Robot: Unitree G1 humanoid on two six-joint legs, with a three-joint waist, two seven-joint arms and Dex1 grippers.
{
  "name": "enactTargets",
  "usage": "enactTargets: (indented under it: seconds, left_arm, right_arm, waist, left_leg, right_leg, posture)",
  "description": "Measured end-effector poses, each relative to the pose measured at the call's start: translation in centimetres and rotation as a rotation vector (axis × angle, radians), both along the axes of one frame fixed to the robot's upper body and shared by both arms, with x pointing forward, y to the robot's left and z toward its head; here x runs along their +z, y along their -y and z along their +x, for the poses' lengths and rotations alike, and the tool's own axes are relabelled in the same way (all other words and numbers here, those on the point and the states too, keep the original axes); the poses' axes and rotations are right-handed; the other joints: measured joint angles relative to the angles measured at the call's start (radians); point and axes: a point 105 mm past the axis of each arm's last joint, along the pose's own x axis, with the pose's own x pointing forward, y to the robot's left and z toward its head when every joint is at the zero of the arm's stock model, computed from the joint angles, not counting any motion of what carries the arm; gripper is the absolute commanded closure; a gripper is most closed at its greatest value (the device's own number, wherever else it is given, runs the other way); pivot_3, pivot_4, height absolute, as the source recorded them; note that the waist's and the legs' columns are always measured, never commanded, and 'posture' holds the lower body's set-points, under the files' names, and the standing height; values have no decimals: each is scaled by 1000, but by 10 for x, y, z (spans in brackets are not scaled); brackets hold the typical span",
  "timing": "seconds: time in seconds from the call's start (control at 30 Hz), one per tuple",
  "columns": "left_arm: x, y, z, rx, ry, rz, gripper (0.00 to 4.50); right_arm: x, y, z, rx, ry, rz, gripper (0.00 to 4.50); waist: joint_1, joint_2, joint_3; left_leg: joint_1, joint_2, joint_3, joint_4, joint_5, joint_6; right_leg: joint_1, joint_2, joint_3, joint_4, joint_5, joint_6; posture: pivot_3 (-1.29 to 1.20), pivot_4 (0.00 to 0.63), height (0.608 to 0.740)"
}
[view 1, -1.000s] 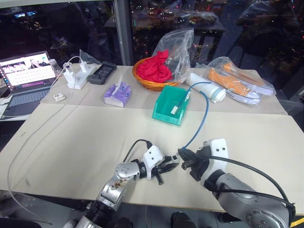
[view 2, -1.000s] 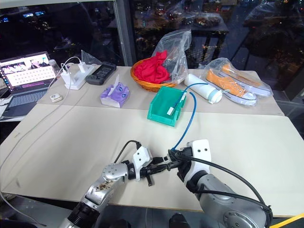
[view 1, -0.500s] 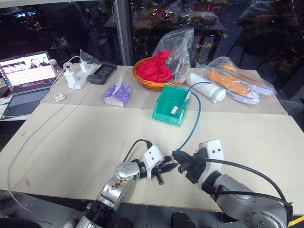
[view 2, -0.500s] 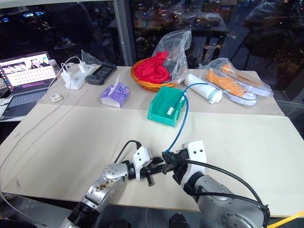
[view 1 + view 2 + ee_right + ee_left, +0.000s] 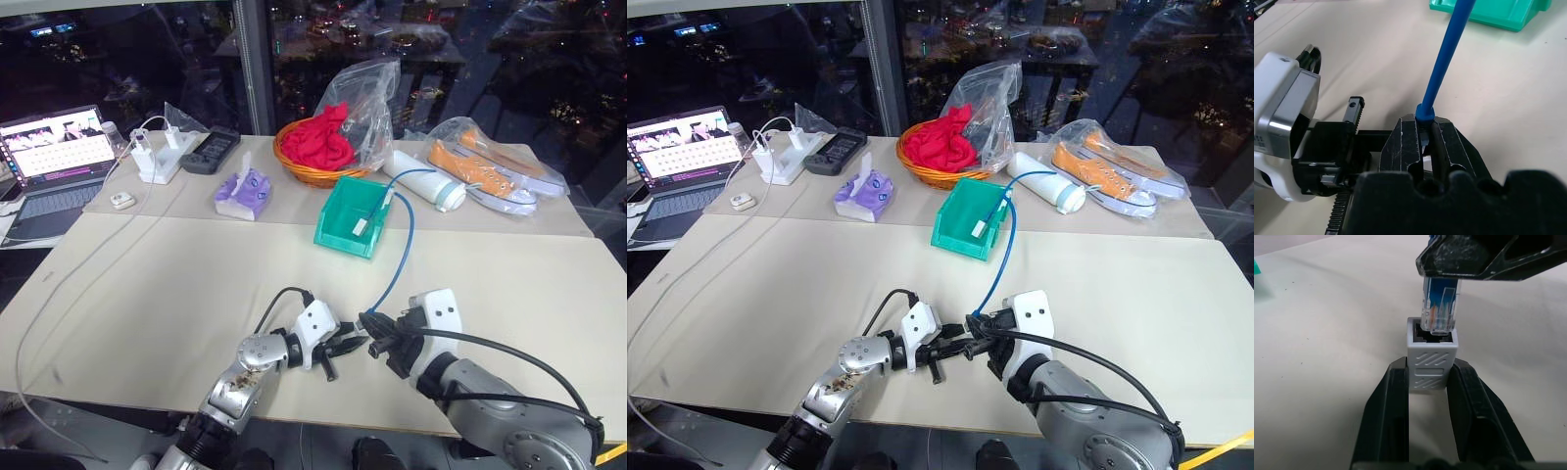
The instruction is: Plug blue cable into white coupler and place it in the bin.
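Observation:
My left gripper [image 5: 1431,373] is shut on the white coupler [image 5: 1431,357], whose socket faces the right gripper [image 5: 1425,133]. That right gripper is shut on the blue cable [image 5: 1447,54] just behind its clear plug [image 5: 1439,308]. The plug's tip sits at the socket's mouth, and most of the plug stands outside it. In the head views both grippers come close low over the table's near middle, with a small gap between their fingers. From there the blue cable [image 5: 397,264] arcs up to the teal bin [image 5: 343,230], where its far end rests.
Behind the bin stand a wicker basket of red cloth [image 5: 315,147], a white tube [image 5: 426,183] and bagged orange shoes [image 5: 485,166]. At the back left are a purple tissue pack [image 5: 243,194], a remote [image 5: 211,150], a power strip [image 5: 157,159] and a laptop [image 5: 54,166]. A white cord [image 5: 69,284] trails along the left.
The blue cable's arc beside the bin has swung a little to the left. The left gripper keeps its place, the right has moved slightly left and down, and both keep their grips.

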Motion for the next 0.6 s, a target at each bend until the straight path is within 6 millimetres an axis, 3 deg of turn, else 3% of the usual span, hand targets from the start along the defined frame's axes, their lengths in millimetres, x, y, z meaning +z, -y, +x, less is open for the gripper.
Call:
enactTargets:
  seconds: [0.6]
  left_arm:
    - [-1,-1,1,8,-35,0,3875]
  right_arm:
    - [-5,-5,2,84,111,-181,4500]
  waist:
    - [-2,0,-5]
  left_leg:
    - [3,0,0,0,0,1]
  right_leg:
    - [3,0,0,0,-1,0]
  posture:
    - [0,150,723]
